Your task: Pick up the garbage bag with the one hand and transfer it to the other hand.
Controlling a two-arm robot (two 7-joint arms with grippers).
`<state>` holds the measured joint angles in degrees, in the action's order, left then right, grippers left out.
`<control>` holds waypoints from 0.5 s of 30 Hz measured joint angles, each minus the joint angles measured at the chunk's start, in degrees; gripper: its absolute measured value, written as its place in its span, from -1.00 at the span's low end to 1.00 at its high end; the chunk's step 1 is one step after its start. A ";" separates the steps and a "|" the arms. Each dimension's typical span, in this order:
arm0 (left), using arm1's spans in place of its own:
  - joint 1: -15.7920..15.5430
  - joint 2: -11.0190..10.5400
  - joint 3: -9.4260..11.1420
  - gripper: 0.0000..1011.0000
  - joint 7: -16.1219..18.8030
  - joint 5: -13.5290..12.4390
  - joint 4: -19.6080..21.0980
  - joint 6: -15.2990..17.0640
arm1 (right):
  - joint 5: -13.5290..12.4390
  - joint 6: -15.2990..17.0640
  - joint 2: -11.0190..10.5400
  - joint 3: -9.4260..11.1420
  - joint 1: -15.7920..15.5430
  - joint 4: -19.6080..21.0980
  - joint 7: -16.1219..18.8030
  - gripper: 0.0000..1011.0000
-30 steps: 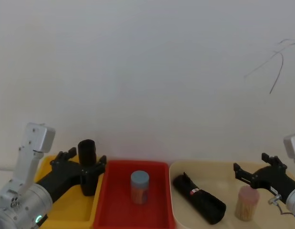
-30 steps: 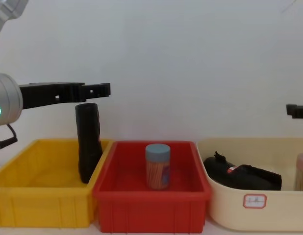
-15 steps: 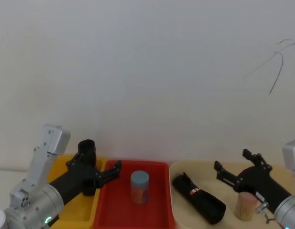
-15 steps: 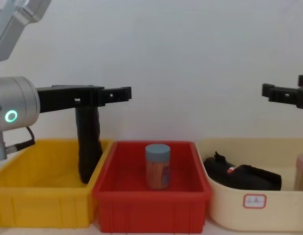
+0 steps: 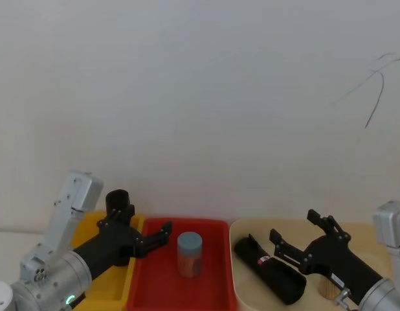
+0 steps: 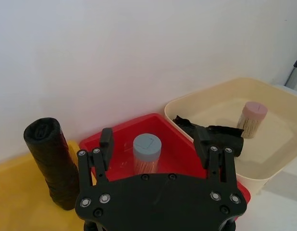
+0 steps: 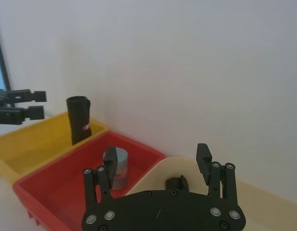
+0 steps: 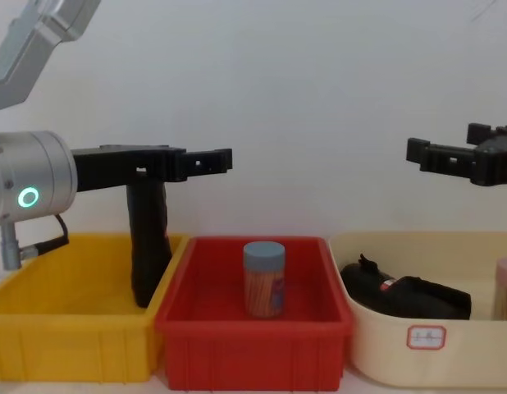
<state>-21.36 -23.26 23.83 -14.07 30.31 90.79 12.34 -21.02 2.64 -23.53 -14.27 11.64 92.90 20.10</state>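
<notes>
Our right hand [image 5: 294,234], fingers spread wide, hovers well above the garbage bag [image 5: 270,270] lying slantwise in the cream bin [image 5: 375,228], far nearer than our left hand [image 5: 150,234], open over the red bin [image 5: 213,224].

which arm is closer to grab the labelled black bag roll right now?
Right. Its open tool hovers well above the black crinkly roll with the red-and-white label in the cream bin. The left tool, also open, sits over the red bin.
</notes>
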 joint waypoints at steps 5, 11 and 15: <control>-0.13 0.03 0.12 0.98 -0.28 -0.03 -0.13 -0.03 | -0.20 -0.22 0.02 -0.23 -0.54 0.72 0.39 0.98; -0.21 0.05 0.22 0.98 -0.52 -0.06 -0.22 -0.07 | -0.37 -0.31 0.06 -0.40 -0.91 1.16 0.73 0.98; -0.25 0.08 0.26 0.98 -0.61 -0.09 -0.29 -0.10 | -0.43 -0.39 0.07 -0.46 -1.06 1.35 0.82 0.98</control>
